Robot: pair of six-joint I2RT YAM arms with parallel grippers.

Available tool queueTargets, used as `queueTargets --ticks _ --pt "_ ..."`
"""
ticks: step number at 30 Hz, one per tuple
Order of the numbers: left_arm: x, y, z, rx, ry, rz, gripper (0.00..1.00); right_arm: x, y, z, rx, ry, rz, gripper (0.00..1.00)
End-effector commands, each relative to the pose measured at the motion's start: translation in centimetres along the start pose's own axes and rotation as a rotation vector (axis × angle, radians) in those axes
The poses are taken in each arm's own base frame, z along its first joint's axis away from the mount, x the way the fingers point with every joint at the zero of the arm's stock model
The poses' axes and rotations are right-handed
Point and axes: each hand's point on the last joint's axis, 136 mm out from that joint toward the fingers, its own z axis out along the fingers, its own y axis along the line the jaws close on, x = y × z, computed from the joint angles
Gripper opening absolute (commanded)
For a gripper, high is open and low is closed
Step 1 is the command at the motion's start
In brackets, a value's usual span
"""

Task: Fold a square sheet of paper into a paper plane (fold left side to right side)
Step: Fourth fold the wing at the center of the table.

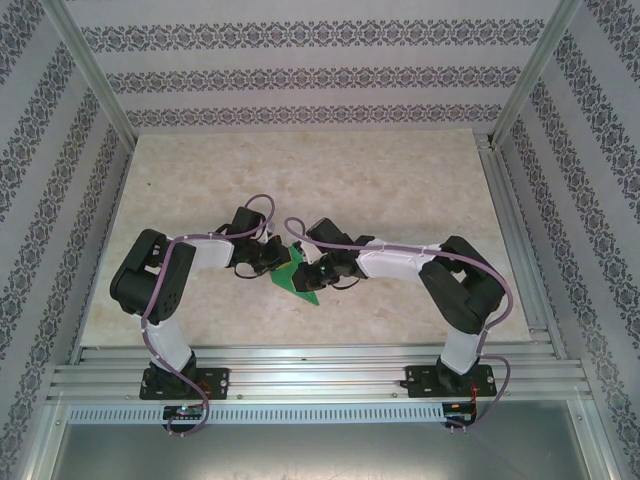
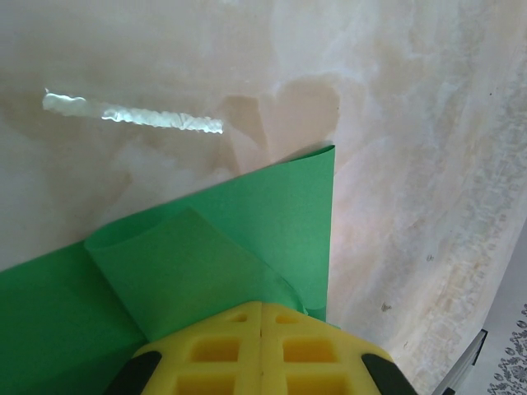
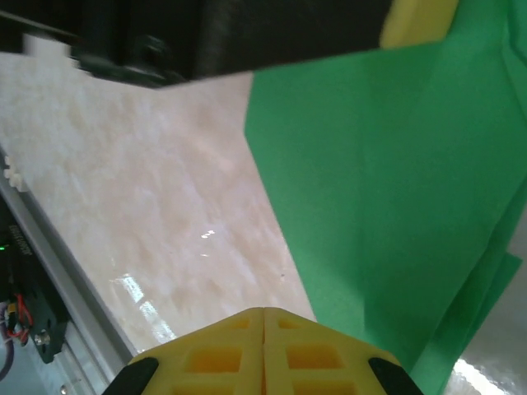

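Meeting near the middle of a pale marbled table [image 1: 300, 170], two black robot arms are being shown from above. A bright green sheet of paper [image 1: 297, 275] is being held between them, a little nearer the arm bases than the table's centre.

On the left, the left gripper [image 1: 270, 256] is being pressed against the sheet's left side. Through its wrist camera, its yellow fingers [image 2: 239, 322] are being seen clenched together, with a curled-over flap of the green sheet [image 2: 247, 239] being pinched between them. A white streak of glare [image 2: 132, 115] is being reflected on the table beyond.

On the right, the right gripper [image 1: 322, 268] is being shown over the sheet's right side. Through its wrist camera, its yellow fingers [image 3: 239, 327] are being seen clenched too. The layered green sheet [image 3: 387, 181] is running down to their right edge, but whether it is being gripped there cannot be told.
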Motion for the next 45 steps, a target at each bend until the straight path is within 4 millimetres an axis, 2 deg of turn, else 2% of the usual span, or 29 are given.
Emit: queueTargets --ticks 1,8,12,16,20,22,24,28,31,35,39,42,45 --pt "1.7 6.3 0.9 -0.233 0.022 -0.060 0.00 0.6 -0.6 1.0 -0.005 0.033 0.018 0.07" --pt "1.7 6.5 0.8 -0.244 0.022 -0.054 0.00 4.0 -3.8 0.8 0.038 0.073 0.104 0.07" --pt "1.8 6.7 0.8 -0.256 0.022 -0.053 0.00 6.6 -5.4 0.4 0.049 0.099 0.151 0.07" --pt "1.7 6.8 0.7 -0.263 0.021 -0.055 0.00 9.2 -6.5 0.1 0.038 0.110 0.207 0.07" --pt "1.7 6.8 0.7 -0.264 0.022 -0.052 0.00 10.5 -7.1 -0.6 0.022 0.098 0.240 0.07" --pt "1.8 6.8 0.7 -0.266 0.024 -0.051 0.00 10.0 -6.7 -1.5 0.021 0.078 0.228 0.07" --pt "1.7 6.7 0.6 -0.264 0.022 -0.052 0.00 8.8 -5.7 -2.5 0.009 0.047 0.202 0.07" --pt "1.7 6.5 0.5 -0.263 0.021 -0.052 0.00 5.1 -2.9 -5.2 -0.021 -0.033 0.126 0.08" --pt "1.6 6.4 0.4 -0.258 0.017 -0.051 0.00 2.6 -1.1 -5.9 -0.062 -0.080 0.092 0.09" --pt "1.4 6.1 0.4 -0.252 0.013 -0.048 0.00 -0.1 0.2 -4.6 -0.097 -0.103 0.067 0.09" --pt "1.5 6.0 0.4 -0.245 0.015 -0.052 0.00 -1.6 -0.3 -2.2 -0.094 -0.092 0.075 0.08" --pt "1.4 5.8 0.4 -0.240 0.014 -0.050 0.00 -1.1 -1.8 -0.6 -0.067 -0.062 0.108 0.08" --pt "1.3 5.4 0.2 -0.231 0.012 -0.046 0.00 0.5 -3.4 0.6 -0.049 -0.025 0.154 0.08"
